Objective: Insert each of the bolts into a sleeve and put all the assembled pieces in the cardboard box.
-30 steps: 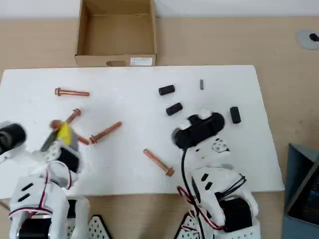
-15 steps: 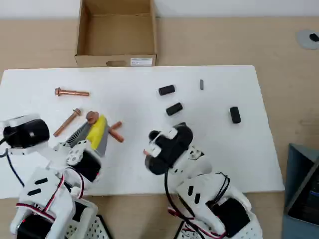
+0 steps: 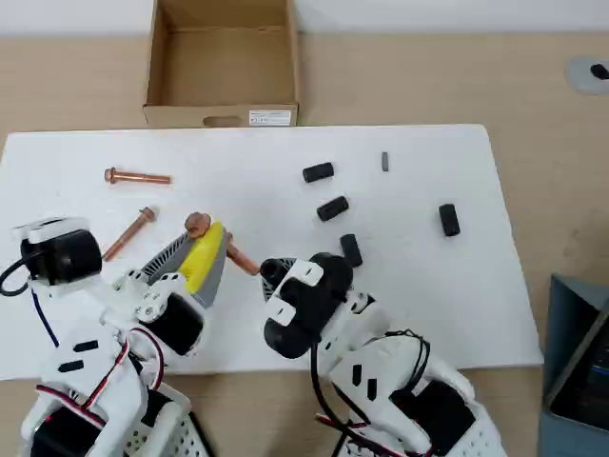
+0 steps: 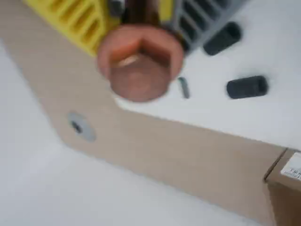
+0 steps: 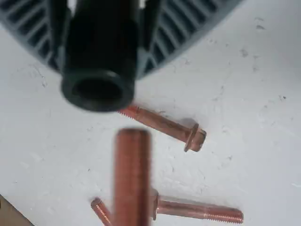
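- Bolt (image 4: pixel 140 61) staying clamped in left tool (image 3: pixel 195 243), edging rightward since the earlier frame.
- Right tool (image 5: pixel 101 33) gripping sleeve (image 5: pixel 98 87), swinging leftward; sleeve mouth sitting just beside bolt tip.

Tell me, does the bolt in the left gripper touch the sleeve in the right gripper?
Apart. The right wrist view shows white board between the bolt tip and the sleeve mouth.

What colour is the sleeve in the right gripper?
Black: the sleeve shows best in the right wrist view.
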